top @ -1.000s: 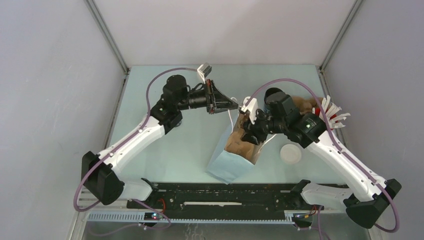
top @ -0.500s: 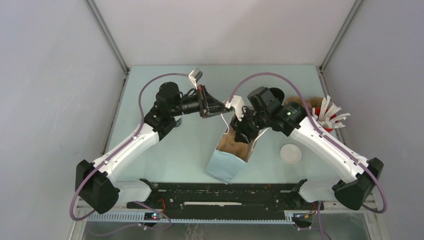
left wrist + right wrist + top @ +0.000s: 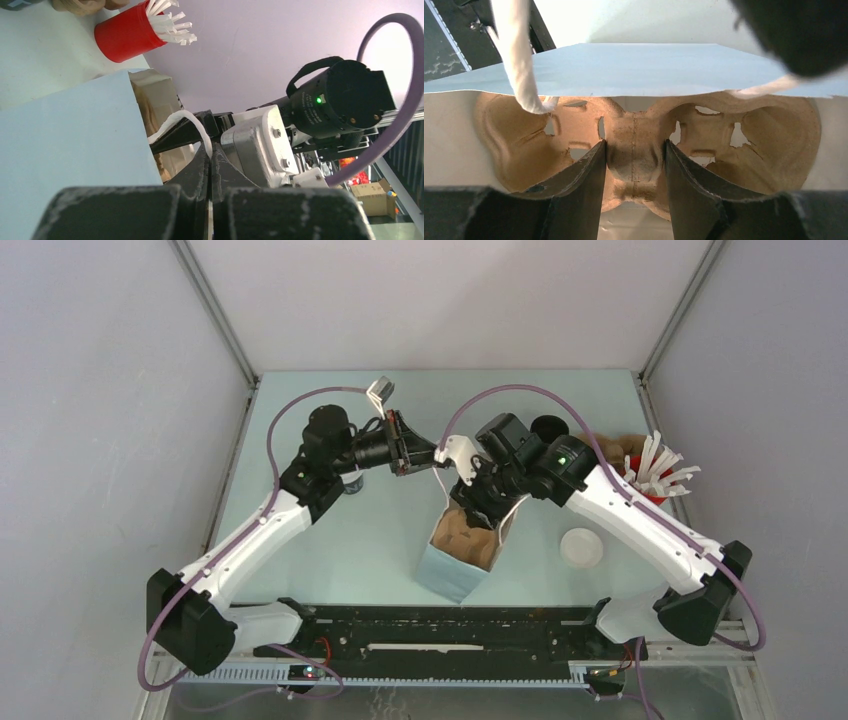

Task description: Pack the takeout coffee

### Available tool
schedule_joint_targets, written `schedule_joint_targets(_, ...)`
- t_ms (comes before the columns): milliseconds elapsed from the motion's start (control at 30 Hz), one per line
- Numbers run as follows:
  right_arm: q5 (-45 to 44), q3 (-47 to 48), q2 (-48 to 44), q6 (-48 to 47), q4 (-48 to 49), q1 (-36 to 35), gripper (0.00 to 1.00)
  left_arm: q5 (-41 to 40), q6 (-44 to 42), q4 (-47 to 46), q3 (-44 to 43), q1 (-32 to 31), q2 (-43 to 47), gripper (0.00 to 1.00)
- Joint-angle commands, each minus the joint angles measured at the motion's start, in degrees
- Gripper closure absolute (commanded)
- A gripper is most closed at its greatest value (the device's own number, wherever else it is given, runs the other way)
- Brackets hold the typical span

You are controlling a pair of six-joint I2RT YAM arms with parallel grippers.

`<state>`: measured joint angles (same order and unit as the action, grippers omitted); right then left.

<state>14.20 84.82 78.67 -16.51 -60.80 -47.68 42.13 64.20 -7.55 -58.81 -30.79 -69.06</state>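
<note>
Pale green worktop [image 3: 330,540], carrying everything. Near its middle, just ahead of the arm bases: a light blue paper bag [image 3: 447,575]. Shows a plain matte outside and a white inside, with the mouth open toward the top camera.

Inside it: a brown moulded-pulp cup carrier [image 3: 465,533]. Looks rough and fibrous, with 2 round wells in the right wrist view, slotted cut-outs in their walls and a raised ridge between them. Sits below the bag's rim.

Right gripper [image 3: 480,502]: reaches down into the bag's mouth, with the jaws set on either side of that central ridge, still part open.

Left gripper [image 3: 430,453]: hangs just beyond the bag's far left corner, with the jaws pressed together on a white cord handle [image 3: 186,120] of the bag.

By the right edge, well apart from the bag: a red cup [image 3: 648,490] bristling with white sticks. Nearer, to the right of the bag: a round white lid [image 3: 581,547], lying flat.

Hard to read:
- A brown mass [image 3: 603,447] beside the red cup, mostly covered by the right arm; cannot tell what it is.
- The carrier's lower part, hidden by the jaws and the bag wall, so cannot tell whether there are more than 2 wells.
- The bag's other handle, only a blur at the upper right of the right wrist view.
</note>
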Motion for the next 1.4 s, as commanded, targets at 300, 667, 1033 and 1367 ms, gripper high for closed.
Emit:
schedule_joint_targets(300,-3.2,4.0,3.2,-1.8,-3.8,-2.6,0.46,0.6,-1.4,-1.5,2.5,0.7,2.4,1.0)
schedule_joint_targets(667,-6.3,6.3,2.0,2.1,-1.7,-3.4,0.29,0.5,-1.3,-1.3,3.2,1.3,3.1,1.0)
schedule_joint_targets(1033,-22.8,31.3,3.8,27.5,-11.7,-4.6,0.09,0.1,-0.5,-0.5,2.0,1.3,2.8,1.0)
schedule_joint_targets(1367,-14.9,23.2,-0.7,66.0,-14.8,-2.2,0.0,-0.1,0.0,0.3,0.6,1.3,2.4,1.0)
